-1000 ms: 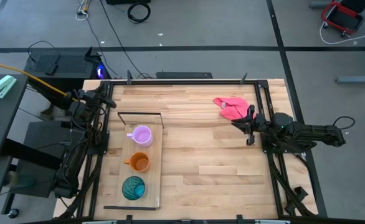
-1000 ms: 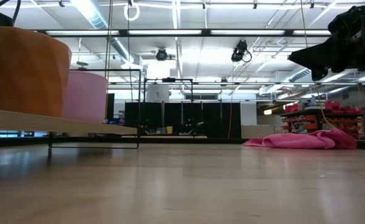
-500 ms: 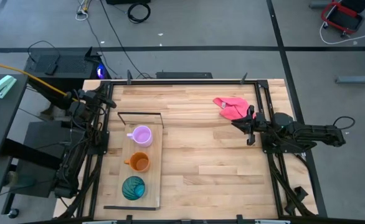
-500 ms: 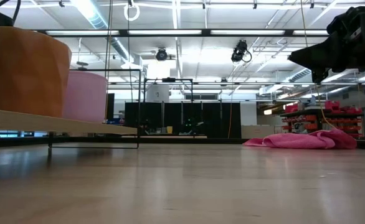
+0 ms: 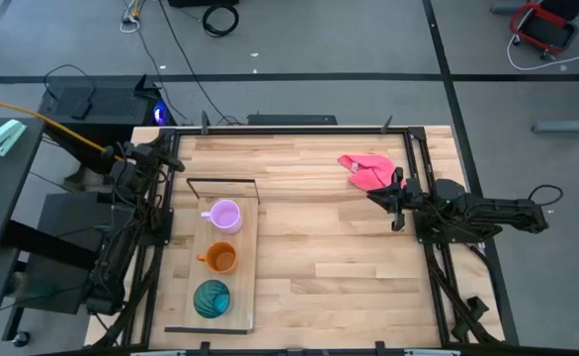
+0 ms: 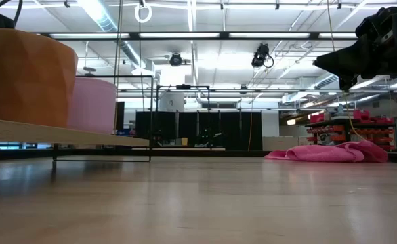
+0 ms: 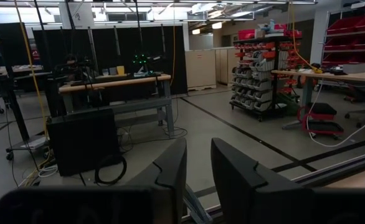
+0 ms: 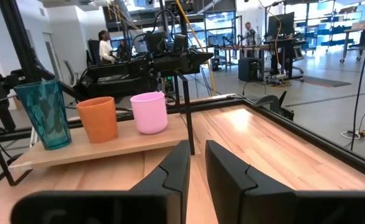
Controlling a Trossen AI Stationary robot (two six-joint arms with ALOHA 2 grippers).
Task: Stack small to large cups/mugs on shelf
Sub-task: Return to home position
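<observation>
The light-wood shelf (image 5: pixel 245 252) lies along the table's left side, with its black wire frame (image 5: pixel 220 181) at the far end. On it stand, in a row from far to near, the lilac mug (image 5: pixel 224 214), the orange mug (image 5: pixel 219 258) and the teal tumbler (image 5: pixel 210 298). All three also show in the right wrist view: the tumbler (image 8: pixel 45 115), the orange mug (image 8: pixel 99 118) and the lilac mug (image 8: pixel 150 112). My left gripper (image 5: pixel 171 160) is open and empty at the far left corner. My right gripper (image 5: pixel 380 197) is partly open and empty above the right side, pointing at the shelf.
A pink cloth (image 5: pixel 366 170) lies crumpled at the far right, just beyond my right gripper; it also shows in the low view (image 6: pixel 327 152). Bare slatted tabletop (image 5: pixel 319 257) spreads between the shelf and my right arm. Black frame rails (image 5: pixel 415 168) run along the table's edges.
</observation>
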